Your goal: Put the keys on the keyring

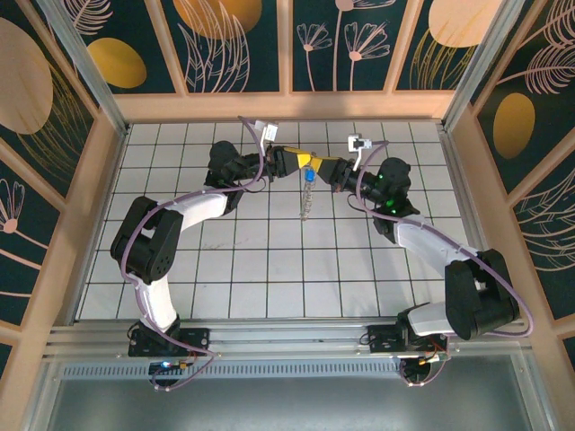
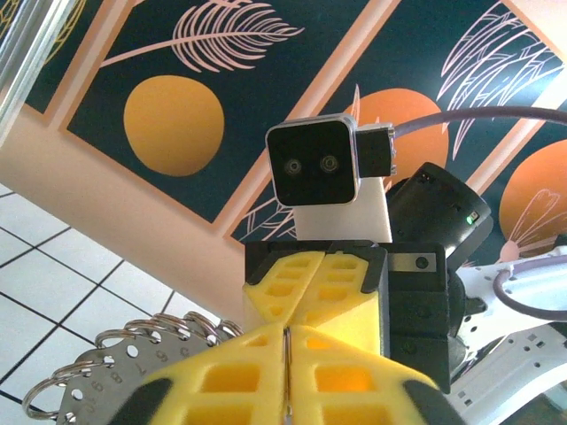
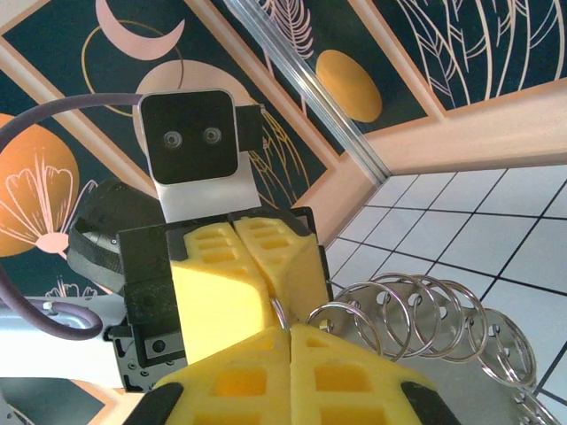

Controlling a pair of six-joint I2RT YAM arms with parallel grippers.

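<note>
Left wrist view: the left jaws are cut off by the bottom edge. Their yellow pads (image 2: 221,381) are closed to a hairline seam. A pale line runs in the seam, metal or bare gap, cannot tell, so what they pinch, if anything, is unclear. The keyring (image 2: 106,381) sits just left of and below these jaws, partly hidden behind the left pad and cropped by the frame edge. About five small wire loops are countable there, plus one flat silvery piece stamped with a row of digits.

Overhead: two arms, the left arm (image 1: 180,220) and the right arm (image 1: 431,247). The two sets of jaws are nose to nose, touching, over the tiled bench (image 1: 180,269). One key (image 1: 308,177) with a blue head is directly beneath the meeting point. Its blade is too small to make out, and whether it is threaded on the ring is unclear. A string of silvery pieces trails from below the jaws toward the arm bases; hanging or lying, cannot tell.

Right wrist view: the right jaws are closed, with one thin wire loop rising out of their seam against the tips of the left jaws straight ahead. Six loops fan out to the right of the jaws, the last one cropped.
</note>
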